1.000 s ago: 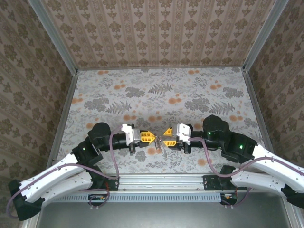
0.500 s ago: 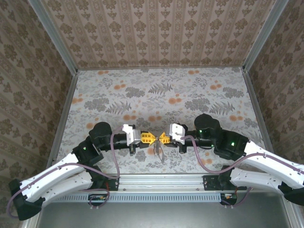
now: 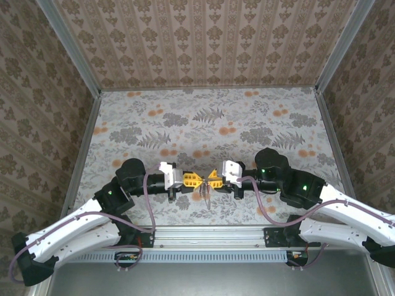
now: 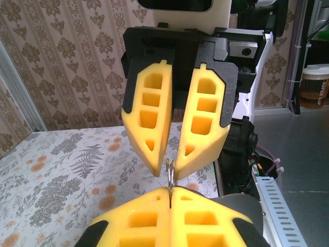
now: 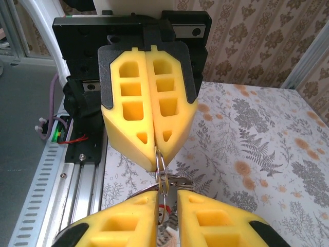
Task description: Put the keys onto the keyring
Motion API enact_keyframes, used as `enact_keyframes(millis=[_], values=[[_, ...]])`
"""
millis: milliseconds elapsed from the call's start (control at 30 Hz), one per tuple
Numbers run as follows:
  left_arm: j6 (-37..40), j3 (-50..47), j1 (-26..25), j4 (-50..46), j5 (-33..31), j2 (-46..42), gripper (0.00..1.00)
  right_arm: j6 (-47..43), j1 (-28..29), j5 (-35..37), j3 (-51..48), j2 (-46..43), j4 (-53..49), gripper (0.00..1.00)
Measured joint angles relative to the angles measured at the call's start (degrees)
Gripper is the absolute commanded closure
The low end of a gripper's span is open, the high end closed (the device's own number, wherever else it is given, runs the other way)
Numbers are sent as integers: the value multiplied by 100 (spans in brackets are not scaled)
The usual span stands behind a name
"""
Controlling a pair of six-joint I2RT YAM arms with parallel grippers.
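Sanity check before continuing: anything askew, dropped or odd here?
Nothing stands out. The left gripper is shut on the keyring in mid-air. The right gripper faces it, jaws slightly apart around the ring, grip unclear. The keys dangle beneath, above the table.

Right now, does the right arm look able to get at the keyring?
Probably yes. The keyring sticks out of the shut left gripper, and the parted fingers of the right gripper sit either side of it, with nothing between.

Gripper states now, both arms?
Left gripper: shut on the keyring.
Right gripper: slightly open, straddling the keyring.
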Motion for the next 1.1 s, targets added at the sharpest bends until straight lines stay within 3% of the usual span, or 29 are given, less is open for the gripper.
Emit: enact_keyframes(millis=[233,533,933,1100], values=[[-2,0,2,4,0,-44,100,2,7,2,0,0,2,88],[0,15,2,4,2,-87,100,35,7,17,-98,-2,15,83],[-2,44,2,4,4,-111,100,103,7,17,-129,0,22,99],[-2,48,2,0,17,-111,100,109,4,17,-118,52,15,100]])
